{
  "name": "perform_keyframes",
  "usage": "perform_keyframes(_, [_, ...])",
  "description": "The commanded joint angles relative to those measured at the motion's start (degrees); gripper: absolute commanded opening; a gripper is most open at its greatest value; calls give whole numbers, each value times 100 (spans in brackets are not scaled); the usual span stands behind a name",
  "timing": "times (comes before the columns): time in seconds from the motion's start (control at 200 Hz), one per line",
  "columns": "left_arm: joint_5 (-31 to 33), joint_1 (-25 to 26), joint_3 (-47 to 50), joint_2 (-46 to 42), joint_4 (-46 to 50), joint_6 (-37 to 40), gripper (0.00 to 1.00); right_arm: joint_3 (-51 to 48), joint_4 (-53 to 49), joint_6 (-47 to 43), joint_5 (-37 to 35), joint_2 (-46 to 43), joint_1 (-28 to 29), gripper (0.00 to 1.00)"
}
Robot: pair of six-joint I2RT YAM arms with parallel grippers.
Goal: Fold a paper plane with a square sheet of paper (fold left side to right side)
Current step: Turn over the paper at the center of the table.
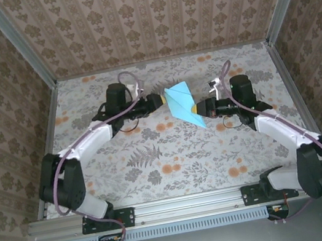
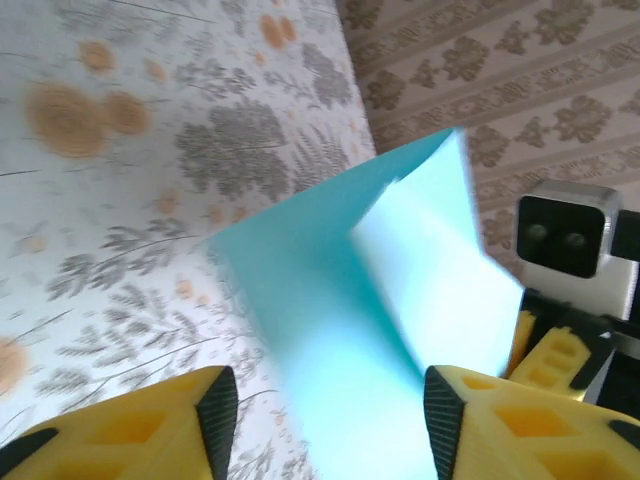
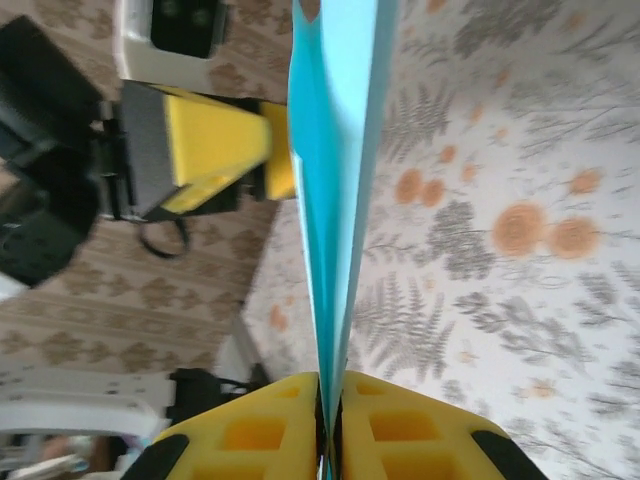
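Observation:
The turquoise sheet of paper (image 1: 181, 102), folded into a pointed kite shape, is held up off the table between both arms, its tip pointing down and to the right. My right gripper (image 1: 197, 109) is shut on its lower right edge. In the right wrist view the paper (image 3: 335, 150) runs edge-on up from the pinched pads of that gripper (image 3: 330, 432). My left gripper (image 1: 160, 100) sits at the paper's left corner. Its jaws (image 2: 330, 425) stand open, with the paper (image 2: 400, 300) just beyond their tips and touching neither pad.
A floral cloth covers the table (image 1: 155, 159). Patterned walls and metal rails (image 1: 46, 141) close it in on the left, right and back. Both arms meet near the table's far middle. The right arm's wrist camera (image 2: 568, 235) is close behind the paper.

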State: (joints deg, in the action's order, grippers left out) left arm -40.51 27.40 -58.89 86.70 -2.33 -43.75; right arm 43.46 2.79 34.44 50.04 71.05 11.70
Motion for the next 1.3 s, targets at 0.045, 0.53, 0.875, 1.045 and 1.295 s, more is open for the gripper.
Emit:
perform_keyframes(0.045, [938,-278,171,-872,1073,892,70,585,-2380,-1580,-1872,-410,366,13])
perform_keyframes(0.53, [2829,-581,1058,-2910,1587,1324,92,2614,-5034,-2752,-9110,1514,3560,11])
perform_keyframes(0.875, [2999,-875,1244,-3449,1832,1307,95,3624,-5945,-2846,-10641,3905,4429,10])
perform_keyframes(1.045, [2938,-911,1249,-3434,1832,1302,95,3763,-6046,-2898,-10239,4472,4552,10])
perform_keyframes(1.295, [2634,-925,1244,-3167,1765,1170,95,3731,-5710,-2949,-8256,4443,4555,21])
